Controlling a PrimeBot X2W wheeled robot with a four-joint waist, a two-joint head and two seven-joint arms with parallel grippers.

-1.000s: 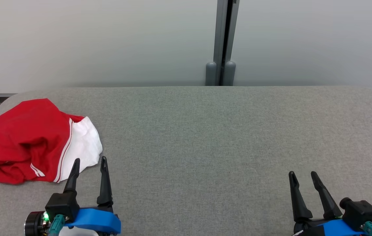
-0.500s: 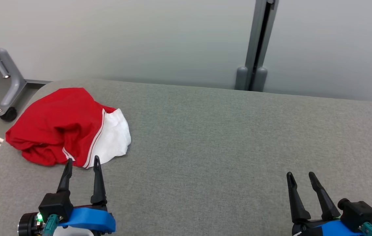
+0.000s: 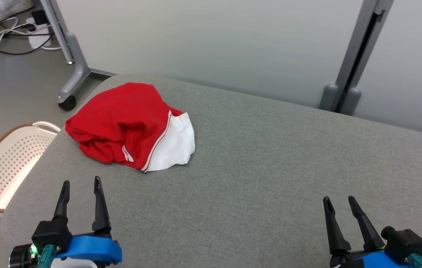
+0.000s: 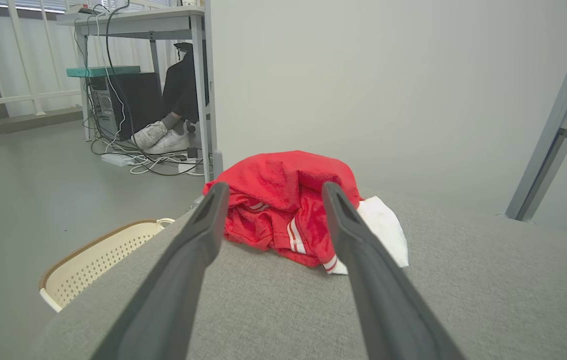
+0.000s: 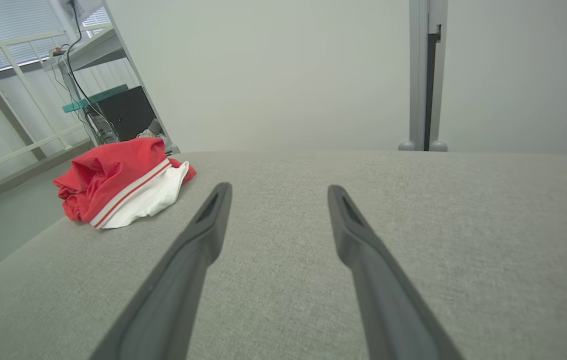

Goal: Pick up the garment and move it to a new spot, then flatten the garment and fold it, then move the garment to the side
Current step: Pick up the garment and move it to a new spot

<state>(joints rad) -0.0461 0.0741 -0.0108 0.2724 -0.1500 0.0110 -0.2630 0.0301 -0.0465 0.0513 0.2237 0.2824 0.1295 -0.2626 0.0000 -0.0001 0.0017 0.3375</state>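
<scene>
Head camera swung left, garment (image 3: 129, 123) unmoved | grey worktop (image 3: 270, 167), white basket (image 3: 6, 163) off its edge at 9 o'clock | left pincer (image 3: 81, 181), right pincer (image 3: 338, 198) spread, empty, pointing roughly 12 o'clock

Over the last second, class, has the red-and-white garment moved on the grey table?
No. The garment lies by the same far-left rounded corner of the table as before. The whole head view has swung sideways, so the camera turned, not the cloth.
</scene>
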